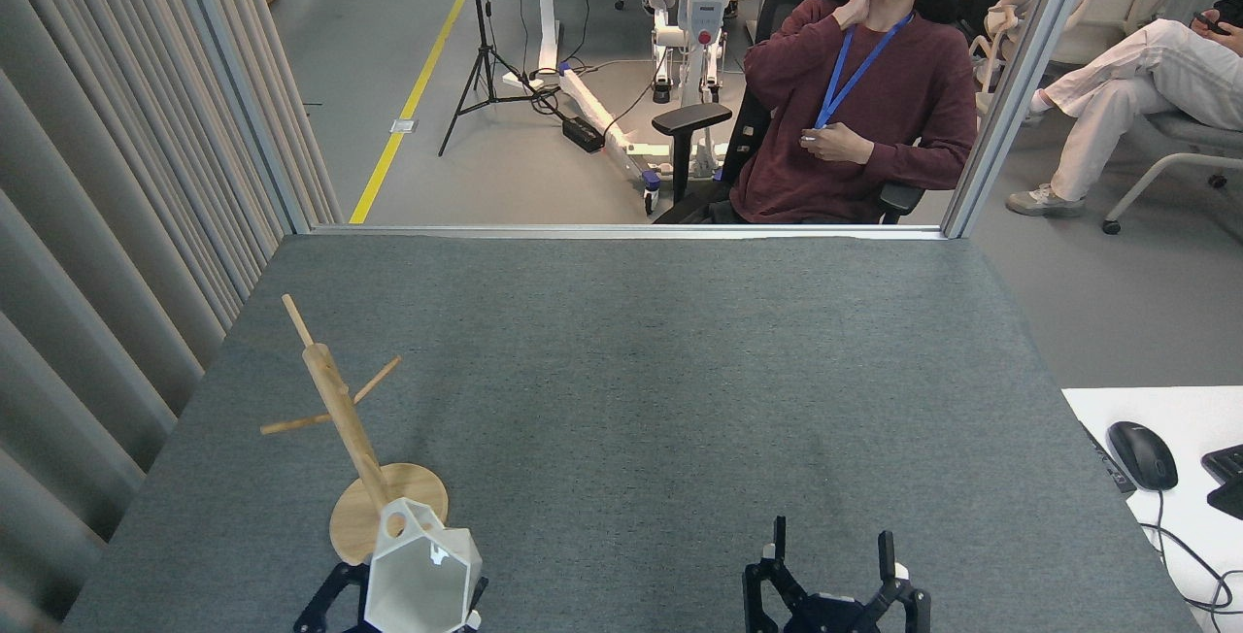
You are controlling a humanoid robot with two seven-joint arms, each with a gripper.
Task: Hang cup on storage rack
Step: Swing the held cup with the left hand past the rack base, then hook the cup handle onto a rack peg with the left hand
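Observation:
The white faceted cup is at the bottom left of the head view, its hexagonal rim facing me and its holed tab pointing up. My left gripper is shut on it, with only dark finger parts showing on either side. In the view the cup overlaps the front of the round base of the wooden storage rack, which stands upright just behind it with bare pegs. My right gripper is open near the bottom edge, well to the right, with nothing between its fingers.
The grey felt table has a striped wall along its left side. Beyond the far edge a person sits in an office chair. A white desk with a black mouse adjoins the right side.

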